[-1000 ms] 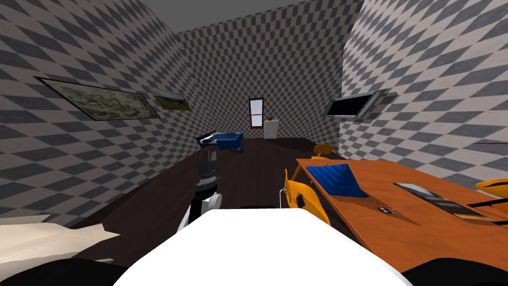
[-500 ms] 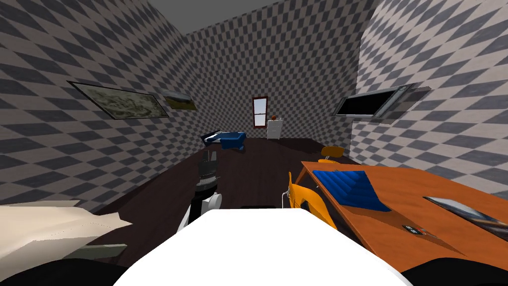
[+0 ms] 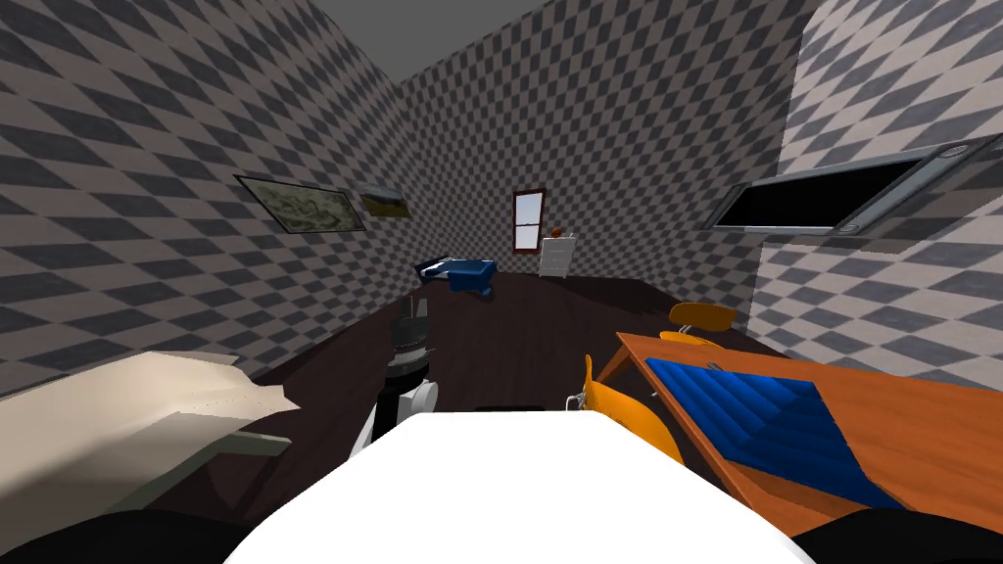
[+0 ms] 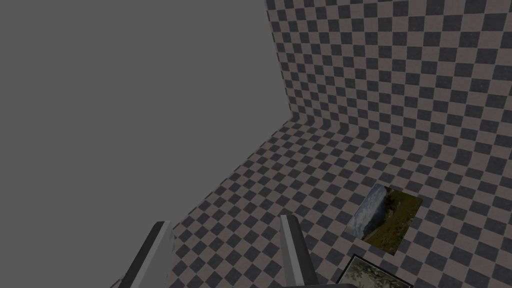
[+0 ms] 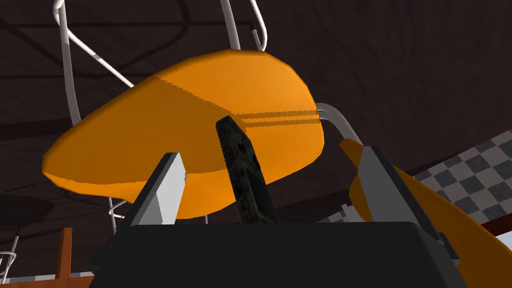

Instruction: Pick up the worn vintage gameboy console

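Note:
In the right wrist view a thin dark worn slab with a red spot point(image 5: 242, 170) stands edge-on between the fingers of my right gripper point(image 5: 272, 155). The fingers are spread wide and neither touches it. Whether it is the gameboy I cannot tell. Behind it is the seat of an orange chair point(image 5: 200, 125) with a white wire frame. In the head view my left gripper point(image 3: 411, 311) is raised in front of my left side, open and empty, its fingers point(image 4: 295, 250) clear of the wall.
The orange chair point(image 3: 627, 416) stands at an orange-brown table point(image 3: 931, 431) on my right, which bears a blue quilted cloth point(image 3: 774, 421). A second chair point(image 3: 700, 315) is at the table's far end. A pale bed point(image 3: 127, 411) lies close on my left. Dark floor runs ahead to a blue bed point(image 3: 460, 274) and a white dresser point(image 3: 556, 257).
I have moved forward and turned a little left. The table and chair slid right and nearer, the pale bed grew, and the small dark things on the table left the picture.

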Available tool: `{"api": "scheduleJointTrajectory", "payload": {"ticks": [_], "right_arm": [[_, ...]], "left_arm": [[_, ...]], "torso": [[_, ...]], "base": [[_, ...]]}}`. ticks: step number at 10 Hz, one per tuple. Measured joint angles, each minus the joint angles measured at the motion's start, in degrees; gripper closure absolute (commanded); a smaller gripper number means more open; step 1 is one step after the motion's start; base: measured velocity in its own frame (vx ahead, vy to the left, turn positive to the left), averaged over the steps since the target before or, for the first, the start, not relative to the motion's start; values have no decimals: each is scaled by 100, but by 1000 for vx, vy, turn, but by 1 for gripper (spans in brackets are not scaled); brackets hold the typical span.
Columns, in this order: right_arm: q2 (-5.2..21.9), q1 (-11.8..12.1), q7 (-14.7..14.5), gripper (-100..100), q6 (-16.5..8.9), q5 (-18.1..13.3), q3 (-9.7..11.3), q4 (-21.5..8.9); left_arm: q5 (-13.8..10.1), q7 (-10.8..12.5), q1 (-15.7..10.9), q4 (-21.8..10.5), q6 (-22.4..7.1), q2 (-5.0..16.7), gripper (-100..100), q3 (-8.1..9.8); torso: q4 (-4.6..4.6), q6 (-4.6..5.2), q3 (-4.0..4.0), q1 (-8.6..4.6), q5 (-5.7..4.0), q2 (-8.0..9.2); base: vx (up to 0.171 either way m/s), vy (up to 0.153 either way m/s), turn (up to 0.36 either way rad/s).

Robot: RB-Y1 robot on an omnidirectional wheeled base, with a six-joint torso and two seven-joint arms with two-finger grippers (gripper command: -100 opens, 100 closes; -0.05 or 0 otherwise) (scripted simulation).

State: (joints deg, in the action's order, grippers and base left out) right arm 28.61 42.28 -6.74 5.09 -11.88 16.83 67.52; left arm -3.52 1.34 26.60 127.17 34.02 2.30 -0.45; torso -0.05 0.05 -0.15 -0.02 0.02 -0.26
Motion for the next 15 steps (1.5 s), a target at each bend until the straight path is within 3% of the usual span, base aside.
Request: {"api": "scheduleJointTrajectory", "payload": {"ticks": [4,7,8,11,12,13,15], "right_arm": [[268,-146,62,-100,-63,-161,176,-574],[385,-252,80,-100,50,-272,222,-1064],[576,-215,152,-100,-30,-297,320,-1038],[622,-361,158,-100,62,-416,341,-1484],[630,-364,163,0,68,-420,343,-1494],[629,-364,162,-100,67,-419,343,-1492],[522,-496,140,-100,3,-417,346,-1595]], "left_arm": [[0,0,0,0,0,0,0,0],[0,0,0,0,0,0,0,0],[0,0,0,0,0,0,0,0],[0,0,0,0,0,0,0,0],[0,0,1,0,0,0,0,1],[0,0,0,0,0,0,0,0],[0,0,0,0,0,0,0,1]], "torso": [[1,0,0,2,0,-1],[1,0,2,1,0,4],[-1,-1,-4,0,1,-8],[0,2,0,10,2,0],[2,6,6,14,1,12],[4,5,12,16,2,21],[8,6,21,6,0,37]], "base": [[65,-19,129],[72,-25,183],[93,-26,92],[54,-11,75],[6,-2,-4],[-19,-26,60],[-34,-29,22]]}}
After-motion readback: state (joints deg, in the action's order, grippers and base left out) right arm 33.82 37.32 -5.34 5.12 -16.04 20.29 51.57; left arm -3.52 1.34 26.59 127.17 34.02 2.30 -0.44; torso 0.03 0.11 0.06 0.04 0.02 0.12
